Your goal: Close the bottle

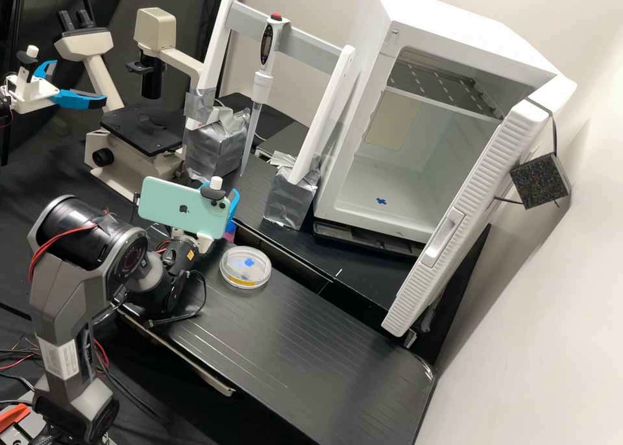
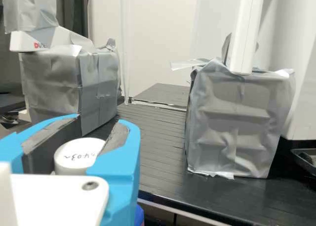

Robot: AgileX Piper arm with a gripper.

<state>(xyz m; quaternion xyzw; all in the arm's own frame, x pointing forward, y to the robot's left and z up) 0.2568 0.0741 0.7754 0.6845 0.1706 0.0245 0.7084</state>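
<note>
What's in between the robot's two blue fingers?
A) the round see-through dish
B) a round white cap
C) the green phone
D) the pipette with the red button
B: in the wrist view, the round white cap, with dark writing on top, sits between the blue fingers.

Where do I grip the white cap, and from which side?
Best grip the white cap by its round side wall, on opposite sides, with the pincer coming level from the arm's side. It is upright, flat top facing up, so the curved wall probably offers the surer hold.
</note>
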